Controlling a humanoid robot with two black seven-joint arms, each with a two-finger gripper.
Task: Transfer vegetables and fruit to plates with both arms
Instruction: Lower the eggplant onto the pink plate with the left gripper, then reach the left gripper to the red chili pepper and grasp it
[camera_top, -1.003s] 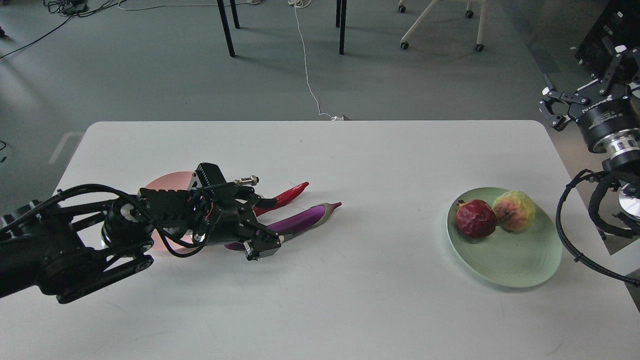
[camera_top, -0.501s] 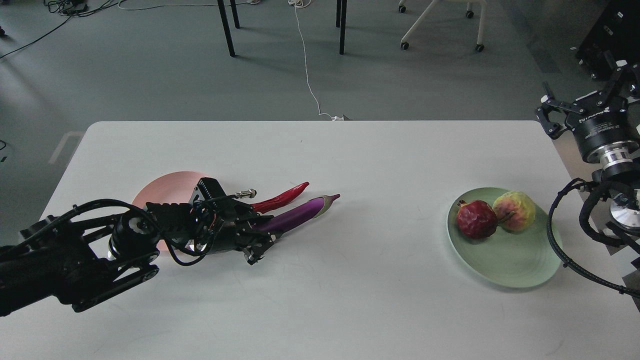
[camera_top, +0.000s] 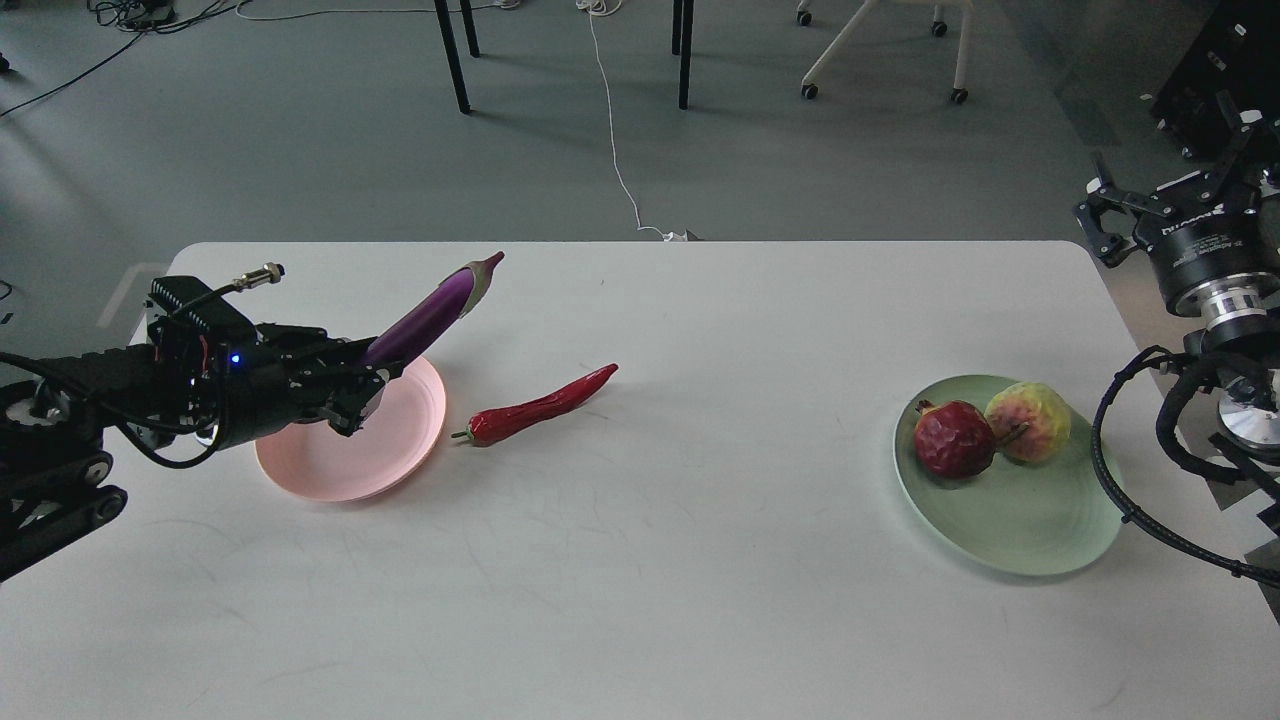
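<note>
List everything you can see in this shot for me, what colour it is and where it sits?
Table: one, white, fills the lower view.
Eggplant: one, purple, held tilted up above the pink plate.
Pink plate: one, pale pink, left side of the table.
Chili pepper: one, red, lying on the table just right of the pink plate.
Green plate: one, pale mint, right side of the table.
Pomegranate: one, dark red, on the green plate.
Bumpy fruit: one, yellow-green and pink, on the green plate beside the pomegranate.
Chair on wheels: one, white, on the floor behind.
Left gripper: black, shut on the eggplant.
Right gripper: black, raised off the table's right edge.
</note>
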